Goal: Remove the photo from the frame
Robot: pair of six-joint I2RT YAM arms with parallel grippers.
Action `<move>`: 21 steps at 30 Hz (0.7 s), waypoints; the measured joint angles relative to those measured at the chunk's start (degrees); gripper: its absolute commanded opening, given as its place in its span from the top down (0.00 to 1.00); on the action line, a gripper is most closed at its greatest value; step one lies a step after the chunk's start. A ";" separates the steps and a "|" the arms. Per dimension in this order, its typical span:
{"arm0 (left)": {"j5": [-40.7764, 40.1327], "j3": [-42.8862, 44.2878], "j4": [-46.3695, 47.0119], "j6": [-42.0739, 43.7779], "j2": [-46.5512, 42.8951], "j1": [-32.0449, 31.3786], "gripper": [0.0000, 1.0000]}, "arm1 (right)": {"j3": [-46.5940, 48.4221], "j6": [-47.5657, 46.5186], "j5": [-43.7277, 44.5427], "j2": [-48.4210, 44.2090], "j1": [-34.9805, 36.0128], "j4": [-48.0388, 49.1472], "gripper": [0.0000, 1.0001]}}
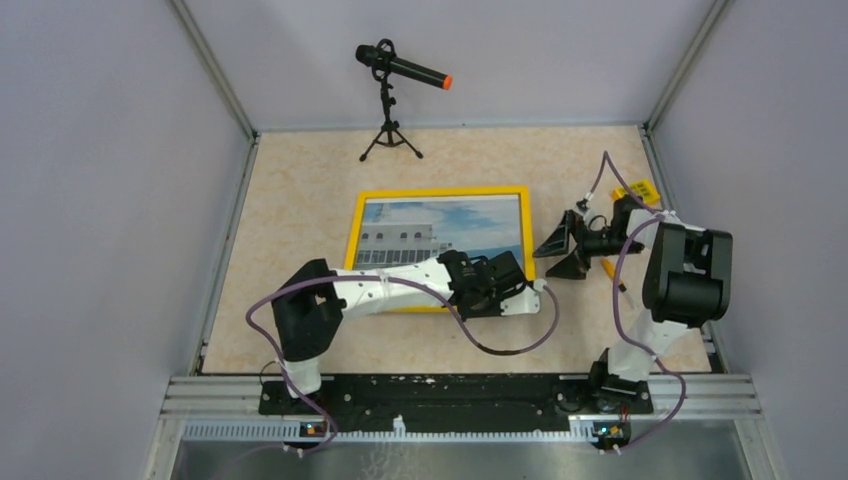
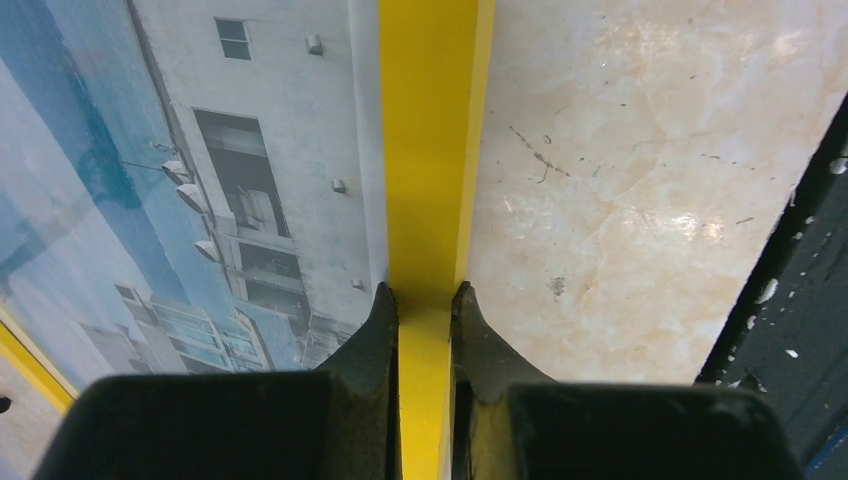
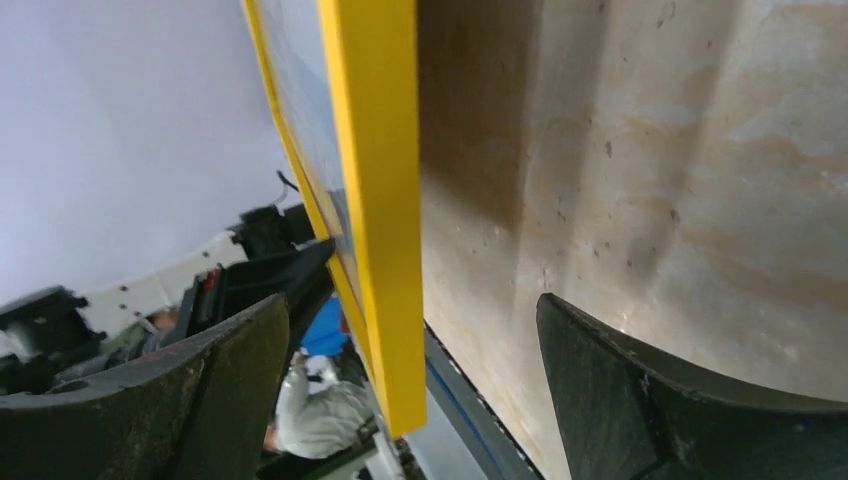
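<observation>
The frame [image 1: 440,192], with its bright yellow border, is held face up above the middle of the table. The photo [image 1: 440,225] of a white building and blue sky is inside it. My left gripper [image 1: 510,285] is on the frame's near edge. In the left wrist view it [image 2: 424,292] is shut on the yellow border [image 2: 430,150], with the photo [image 2: 200,150] to its left. My right gripper [image 1: 560,245] is open beside the frame's right edge. In the right wrist view that yellow edge [image 3: 375,150] stands between its spread fingers [image 3: 415,300], touching neither.
A microphone on a small tripod [image 1: 400,70] stands at the back. A small yellow block [image 1: 640,190] and an orange pen [image 1: 615,275] lie by the right arm. The black base rail [image 1: 450,390] runs along the near edge. Walls close in left and right.
</observation>
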 measured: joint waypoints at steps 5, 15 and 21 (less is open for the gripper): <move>1.22 0.90 0.04 -0.22 -1.07 -0.02 1.00 | -0.07 2.32 -5.31 5.14 1.01 2.23 0.20; 2.97 2.58 0.20 -0.11 -1.07 0.00 1.00 | 1.81 4.98 -12.92 10.95 6.97 3.30 0.40; 3.74 4.76 1.18 -0.37 0.68 0.00 1.00 | 3.26 5.55 -14.75 13.49 7.78 3.87 0.60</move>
